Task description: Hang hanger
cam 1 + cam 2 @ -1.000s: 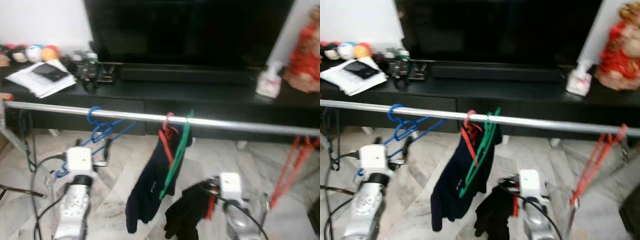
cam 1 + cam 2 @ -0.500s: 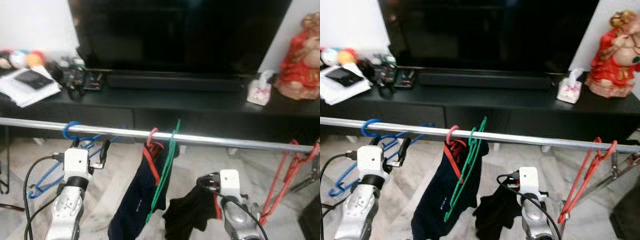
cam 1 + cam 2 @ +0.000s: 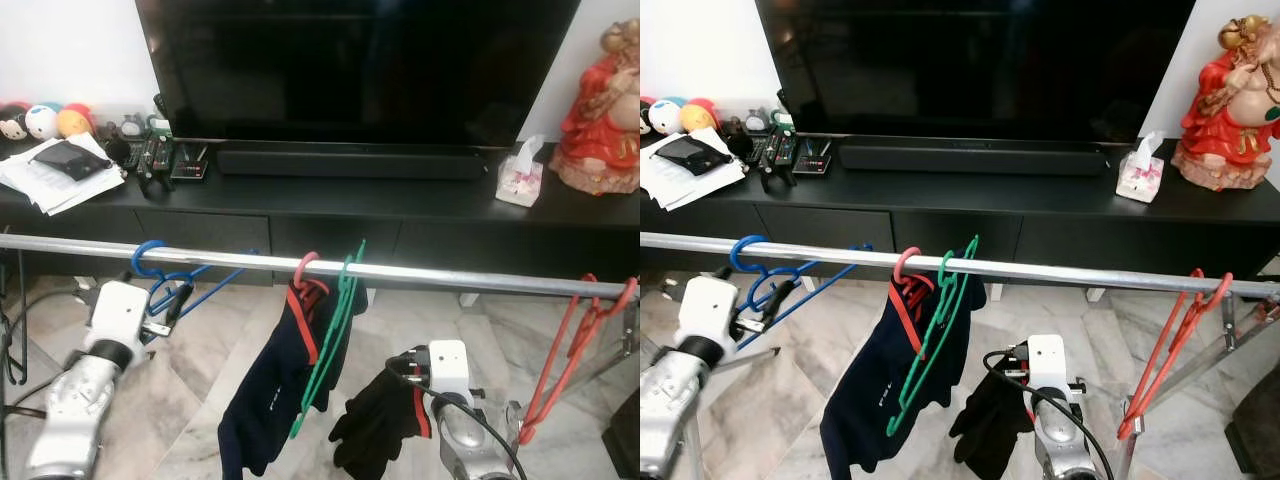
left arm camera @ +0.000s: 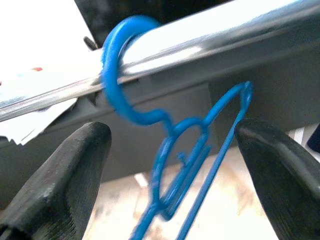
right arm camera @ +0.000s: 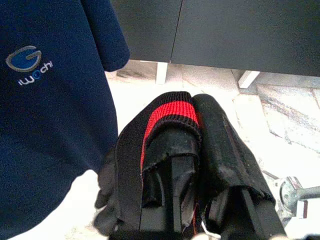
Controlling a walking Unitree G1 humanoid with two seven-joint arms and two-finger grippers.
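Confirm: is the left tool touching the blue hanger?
Apart. The left wrist view shows both fingers spread wide, with open gaps on each side of the blue hanger, whose hook sits on the rail.

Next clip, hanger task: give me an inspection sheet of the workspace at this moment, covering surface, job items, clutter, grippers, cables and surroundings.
Surface: metal rail across the view, marble floor below.
Job's things: blue hanger hooked on the rail; red hanger with navy garment; green hanger bare; second red hanger at the robot's right end.
Clutter: papers, remotes, tissue pack on the black TV stand.
Grippers: left gripper open, fingers either side of the blue hanger; right gripper shut on black-and-red cloth.
Cables: black cable on the right arm.
Surroundings: television, red statue, plush toys.
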